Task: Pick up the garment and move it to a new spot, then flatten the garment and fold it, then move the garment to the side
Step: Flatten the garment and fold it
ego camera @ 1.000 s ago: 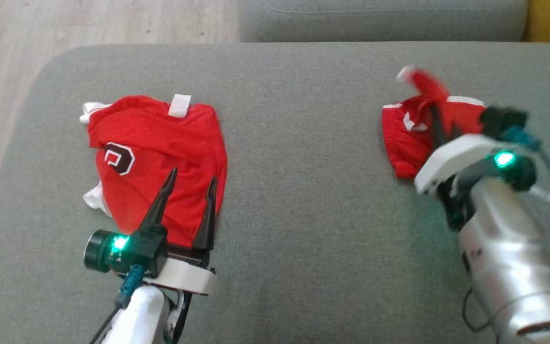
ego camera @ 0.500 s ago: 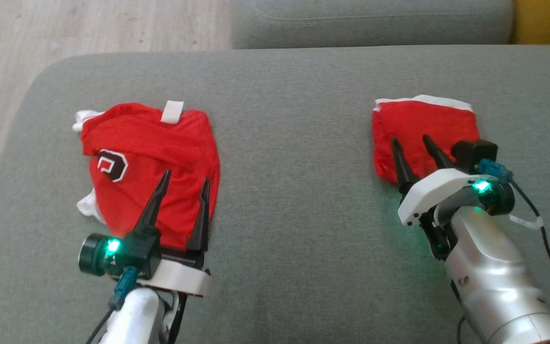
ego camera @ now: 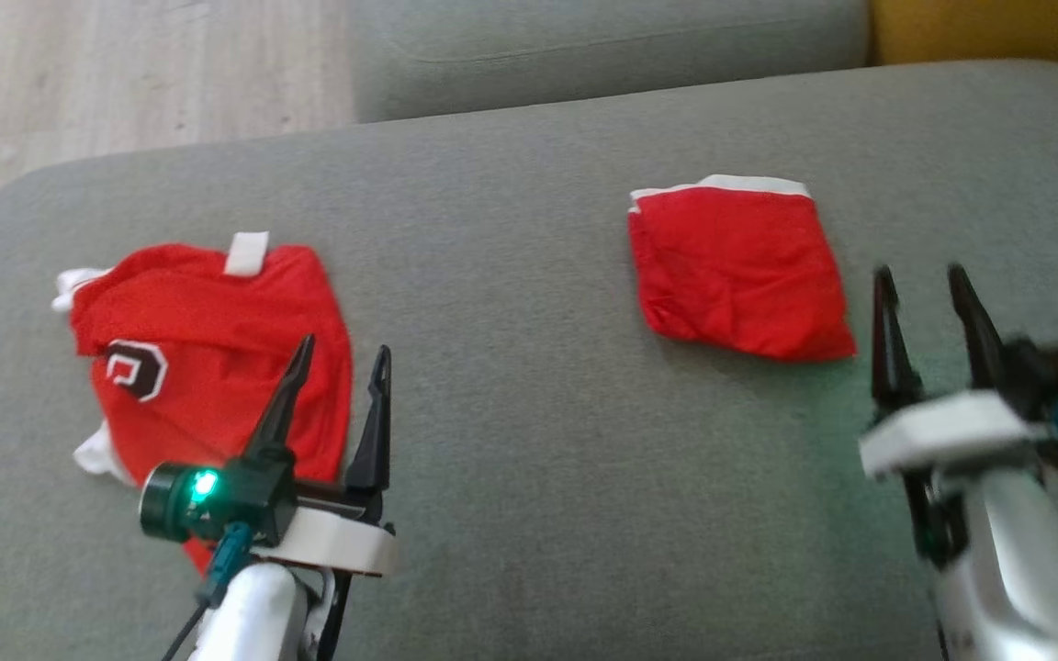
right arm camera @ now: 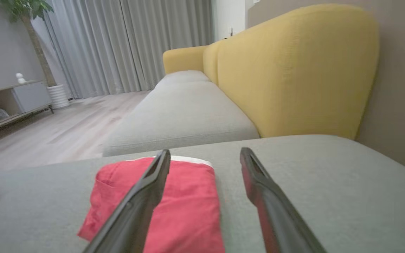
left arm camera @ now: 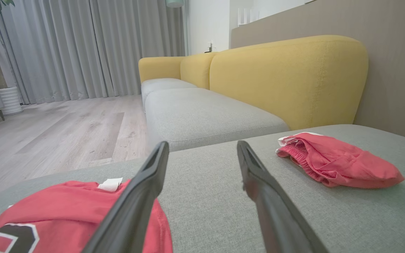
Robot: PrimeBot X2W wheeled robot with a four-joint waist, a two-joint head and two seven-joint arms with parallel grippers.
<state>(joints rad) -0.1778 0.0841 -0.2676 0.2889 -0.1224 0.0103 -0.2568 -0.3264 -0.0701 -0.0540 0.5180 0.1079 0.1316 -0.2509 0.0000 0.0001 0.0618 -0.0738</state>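
1. A pale wooden floor (ego camera: 125, 83) showed past the far left corner of the grey cushion (ego camera: 529, 441).
2. On the cushion's left part lay a red jersey (ego camera: 208, 321), loosely crumpled. It had a black-and-white badge, a white tab at its far edge, and white cloth peeping out on its left side.
3. The left gripper (ego camera: 345, 344) stood over the cushion's left front with its two dark fingers spread apart and nothing between them. The tips were over the jersey's right edge; I could not tell whether they touched the cloth.
4. Right of the cushion's centre, towards its far edge, the garment (ego camera: 736, 266) lay folded into a flat red packet. A white band ran along its far side, and no finger was on it.
5. The right gripper (ego camera: 917, 270) was over the cushion's right front, blurred in the head view. Its fingers were wide apart and empty.
6. A yellow backrest (ego camera: 988, 28) rose behind the cushion's far right corner.
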